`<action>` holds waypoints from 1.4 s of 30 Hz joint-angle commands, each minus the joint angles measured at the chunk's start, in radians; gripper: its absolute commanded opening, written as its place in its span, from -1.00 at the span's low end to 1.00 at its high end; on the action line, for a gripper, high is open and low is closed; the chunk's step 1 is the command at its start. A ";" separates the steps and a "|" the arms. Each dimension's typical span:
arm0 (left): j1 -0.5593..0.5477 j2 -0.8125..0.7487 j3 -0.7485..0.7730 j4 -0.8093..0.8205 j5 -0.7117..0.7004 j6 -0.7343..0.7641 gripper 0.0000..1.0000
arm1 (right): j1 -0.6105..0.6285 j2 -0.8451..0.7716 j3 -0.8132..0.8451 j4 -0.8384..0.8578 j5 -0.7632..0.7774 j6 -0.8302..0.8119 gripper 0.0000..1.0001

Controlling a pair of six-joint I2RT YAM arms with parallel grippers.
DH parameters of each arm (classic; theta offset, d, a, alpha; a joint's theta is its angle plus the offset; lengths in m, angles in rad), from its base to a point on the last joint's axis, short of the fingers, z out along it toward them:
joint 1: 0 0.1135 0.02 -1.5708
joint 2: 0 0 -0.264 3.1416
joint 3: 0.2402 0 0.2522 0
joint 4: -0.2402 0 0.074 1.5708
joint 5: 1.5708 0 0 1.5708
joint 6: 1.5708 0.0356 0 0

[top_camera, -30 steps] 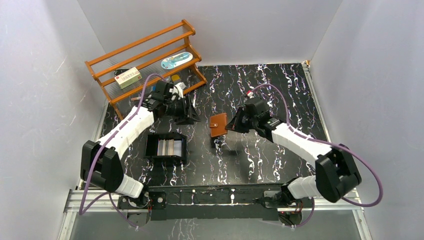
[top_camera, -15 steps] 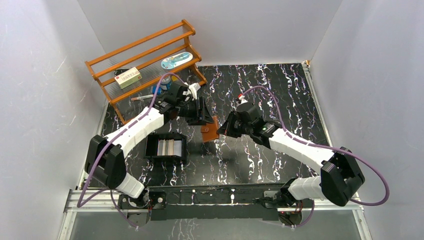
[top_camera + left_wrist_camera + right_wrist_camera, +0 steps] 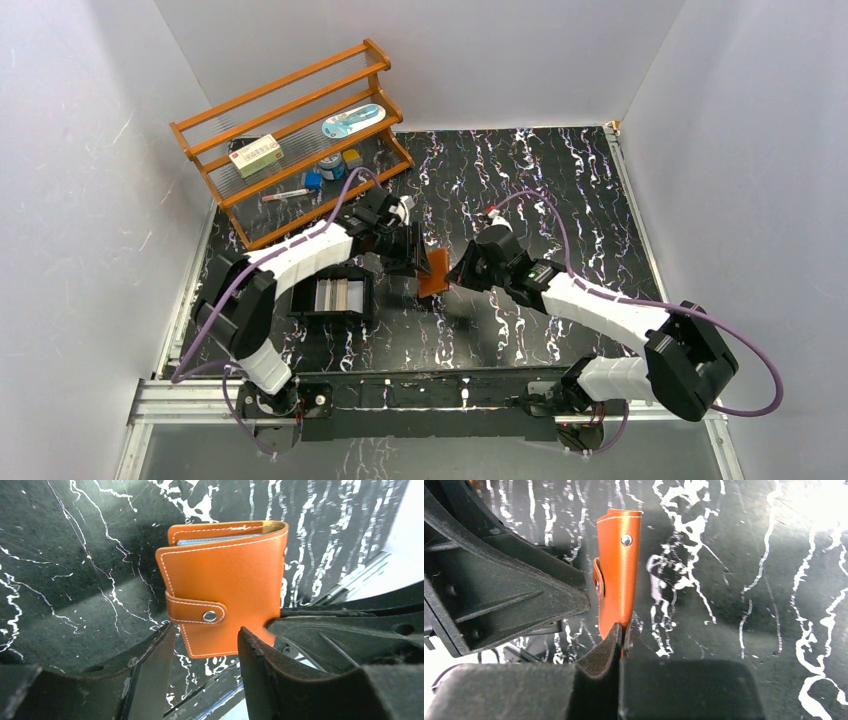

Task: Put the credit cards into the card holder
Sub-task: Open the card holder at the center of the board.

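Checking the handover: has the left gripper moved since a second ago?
Yes. The left gripper went right and nearer, away from the wooden rack, to the card holder.

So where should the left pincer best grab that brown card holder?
Probably the strapped edge of the card holder, coming from the left arm's side: the right pincer pinches the opposite edge, holding it upright, so that free edge faces the open left pincer.
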 commanded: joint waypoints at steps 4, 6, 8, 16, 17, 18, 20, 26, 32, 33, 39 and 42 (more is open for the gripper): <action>-0.073 0.090 0.025 0.005 -0.074 0.005 -0.04 | 0.000 -0.001 -0.119 0.130 0.042 0.043 -1.00; -0.091 0.114 0.026 0.017 -0.080 0.007 -0.03 | 0.000 0.006 -0.144 0.150 0.033 0.059 -1.00; -0.100 0.139 0.031 0.018 -0.070 0.005 -0.02 | 0.001 0.006 -0.166 0.172 0.021 0.069 -1.00; -0.144 0.188 0.070 0.038 -0.107 0.007 -0.03 | 0.001 -0.013 -0.191 0.178 0.023 0.059 -1.00; -0.151 0.197 0.078 0.035 -0.119 0.011 -0.04 | 0.001 -0.015 -0.193 0.178 0.023 0.058 -1.00; -0.158 0.207 0.087 0.026 -0.139 0.015 -0.05 | 0.000 -0.016 -0.194 0.179 0.023 0.058 -1.00; -0.173 0.226 0.115 -0.017 -0.193 0.029 -0.08 | 0.000 -0.016 -0.196 0.181 0.019 0.057 -1.00; -0.216 0.267 0.190 -0.140 -0.350 0.073 -0.19 | 0.000 -0.014 -0.200 0.181 0.016 0.052 -1.00; -0.229 0.263 0.210 -0.179 -0.463 0.081 -0.48 | 0.000 -0.008 -0.206 0.189 0.014 0.054 -1.00; -0.229 0.262 0.211 -0.183 -0.474 0.081 -0.51 | 0.001 -0.006 -0.207 0.189 0.014 0.054 -1.00; -0.229 0.251 0.220 -0.184 -0.480 0.093 -0.48 | 0.001 -0.006 -0.230 0.195 0.009 0.056 -1.00; -0.230 0.218 0.221 -0.153 -0.420 0.110 -0.27 | 0.000 -0.012 -0.239 0.198 0.009 0.062 -1.00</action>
